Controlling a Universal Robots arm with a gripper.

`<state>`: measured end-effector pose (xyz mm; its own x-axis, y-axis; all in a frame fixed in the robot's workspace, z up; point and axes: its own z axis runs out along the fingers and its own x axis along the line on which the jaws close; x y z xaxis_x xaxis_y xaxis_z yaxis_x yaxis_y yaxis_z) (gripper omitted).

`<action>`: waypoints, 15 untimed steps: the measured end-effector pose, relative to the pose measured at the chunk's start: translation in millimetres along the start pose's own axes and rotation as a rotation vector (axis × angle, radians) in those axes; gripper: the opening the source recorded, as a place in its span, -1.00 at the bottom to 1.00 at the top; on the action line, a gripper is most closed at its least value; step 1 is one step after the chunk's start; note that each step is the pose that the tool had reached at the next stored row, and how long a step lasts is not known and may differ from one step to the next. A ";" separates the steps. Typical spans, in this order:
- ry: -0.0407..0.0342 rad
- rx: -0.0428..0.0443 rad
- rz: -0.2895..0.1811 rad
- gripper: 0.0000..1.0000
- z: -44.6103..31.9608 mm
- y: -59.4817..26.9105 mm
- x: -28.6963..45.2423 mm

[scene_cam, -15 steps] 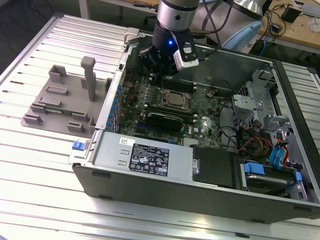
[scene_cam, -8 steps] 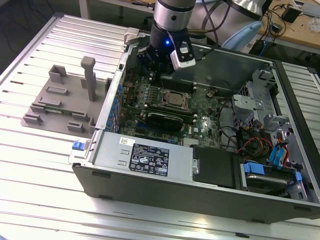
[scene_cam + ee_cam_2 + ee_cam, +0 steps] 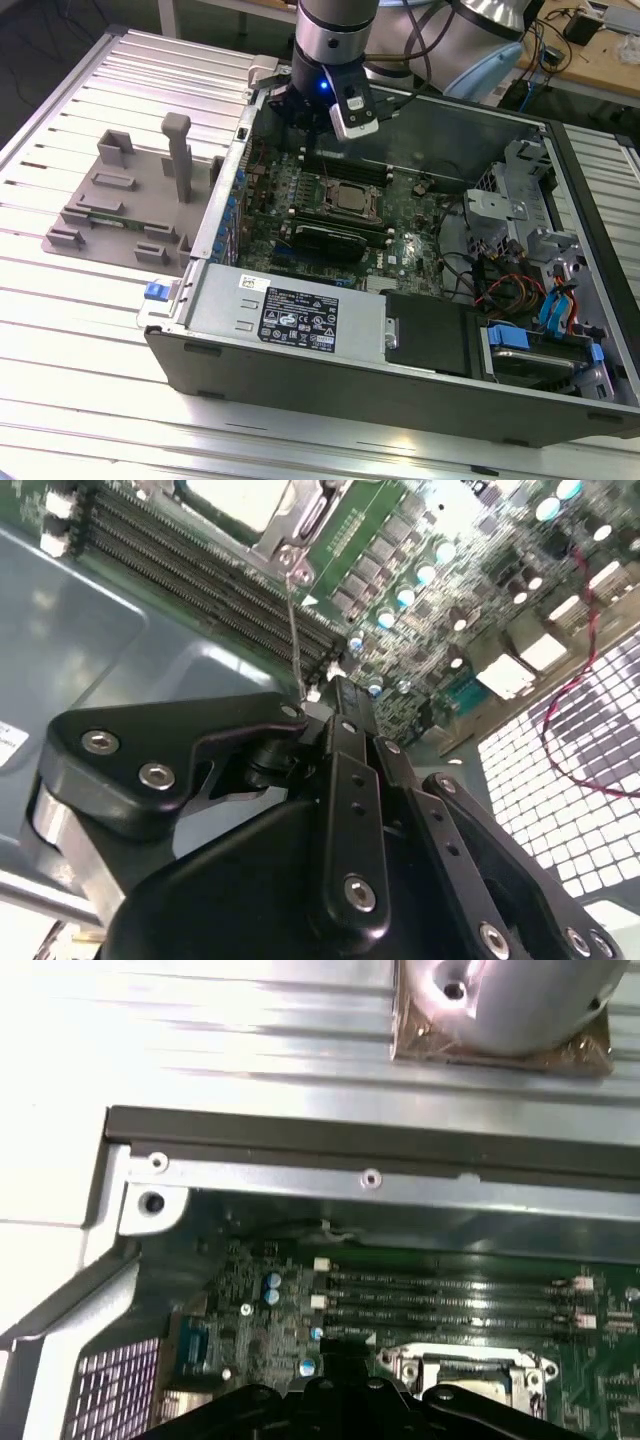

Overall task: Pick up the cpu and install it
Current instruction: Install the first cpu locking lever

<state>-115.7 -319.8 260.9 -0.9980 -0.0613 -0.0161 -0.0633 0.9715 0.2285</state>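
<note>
The cpu (image 3: 350, 197), a silver square, lies inside the metal-framed socket in the middle of the motherboard, and its pale top (image 3: 235, 498) is also seen in the second wrist view. My black gripper (image 3: 300, 120) hangs over the board just behind the socket, toward the case's back wall. In the second wrist view the gripper (image 3: 325, 695) is shut, with no chip between its fingers. A thin wire lever (image 3: 292, 610) rises from the socket frame and ends right at the fingertips; whether it is pinched I cannot tell. The socket frame (image 3: 465, 1362) lies just in front of the gripper (image 3: 330, 1388).
The open computer case (image 3: 300, 375) lies on a ribbed aluminium table. Memory slots (image 3: 200, 570) run beside the socket. A power supply (image 3: 290, 310) fills the case's near side and drive bays with cables (image 3: 540, 330) the exterior view's right. A grey fixture tray (image 3: 130, 200) stands outside at that view's left.
</note>
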 end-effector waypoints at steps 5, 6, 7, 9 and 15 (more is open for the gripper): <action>-0.0004 -0.0113 0.000 -0.79 2.2 -0.7 0.1; -0.0008 -0.0159 0.000 -0.79 3.1 -0.9 0.1; -0.0013 -0.0229 0.000 -0.79 4.1 -1.1 -0.2; 0.0007 -0.0364 0.001 -0.79 5.3 -2.2 -3.8; 0.0346 -0.0462 0.010 -0.79 5.7 -9.7 -23.4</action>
<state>-91.8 -326.5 253.5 -0.9980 -0.0606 0.0198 -0.0529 0.9605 0.2732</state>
